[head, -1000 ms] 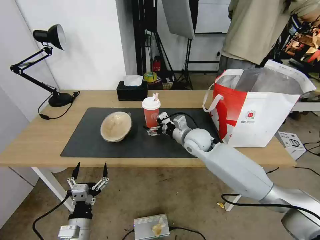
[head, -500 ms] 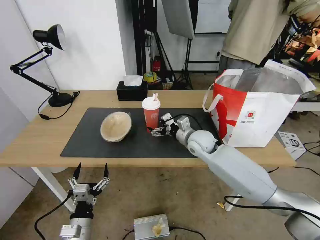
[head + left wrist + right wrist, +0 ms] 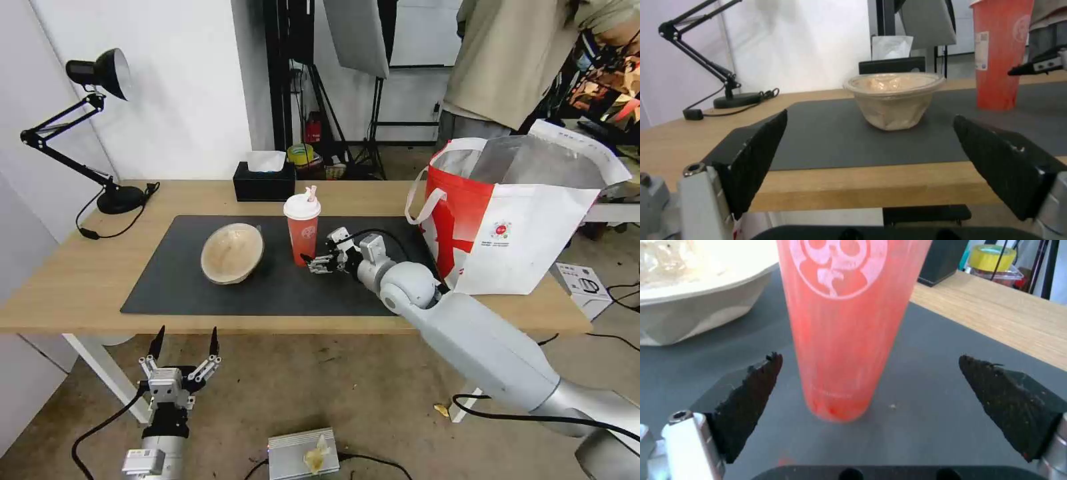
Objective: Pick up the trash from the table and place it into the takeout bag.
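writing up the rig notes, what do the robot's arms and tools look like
Both arms are smooth light grey with rounded joints and trailing black cables. The right tool and left tool each have a silver metal frame and two black, pointed, textured fingers.

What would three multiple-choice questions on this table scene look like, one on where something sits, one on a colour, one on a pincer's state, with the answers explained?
1. Where does the beige bowl sit?
A. On the dark mat, on the robot's left of the red cup
B. Inside the takeout bag
C. On the floor

2. What colour is the cup's lid?
A. Black
B. White
C. Green

3. How is the right pincer?
A. Shut on the bowl
B. Shut on the cup
C. Open, beside the cup's base

Answers: 1 A, the head view shows the bowl on the mat left of the cup. 2 B, a white lid tops the red cup. 3 C, the right wrist view shows the fingers spread apart with the cup between and ahead of them, untouched. The left pincer is held open in front of the table's near edge.
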Robot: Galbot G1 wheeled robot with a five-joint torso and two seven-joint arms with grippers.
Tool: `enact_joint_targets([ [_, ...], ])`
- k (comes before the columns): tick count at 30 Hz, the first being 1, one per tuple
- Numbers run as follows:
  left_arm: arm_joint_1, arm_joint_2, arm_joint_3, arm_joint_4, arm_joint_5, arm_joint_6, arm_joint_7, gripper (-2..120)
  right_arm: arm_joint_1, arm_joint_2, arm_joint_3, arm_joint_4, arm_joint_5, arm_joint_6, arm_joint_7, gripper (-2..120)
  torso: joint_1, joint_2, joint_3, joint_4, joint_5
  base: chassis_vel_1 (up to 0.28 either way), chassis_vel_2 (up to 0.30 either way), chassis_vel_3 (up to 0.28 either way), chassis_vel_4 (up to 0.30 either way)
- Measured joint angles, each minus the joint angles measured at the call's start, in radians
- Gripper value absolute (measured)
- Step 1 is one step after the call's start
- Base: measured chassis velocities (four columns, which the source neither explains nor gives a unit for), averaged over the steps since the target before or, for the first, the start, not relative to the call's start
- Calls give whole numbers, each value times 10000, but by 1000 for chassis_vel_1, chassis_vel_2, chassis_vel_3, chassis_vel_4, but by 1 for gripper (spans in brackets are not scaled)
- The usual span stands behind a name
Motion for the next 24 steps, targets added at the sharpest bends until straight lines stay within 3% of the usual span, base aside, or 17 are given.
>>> enact_joint_targets([
  [24, -151, -40, 106, 287, 35, -17, 17, 100, 42, 594, -89, -959, -380, 493, -128, 100, 0, 0, 0, 0, -1, 0, 0, 0, 0],
])
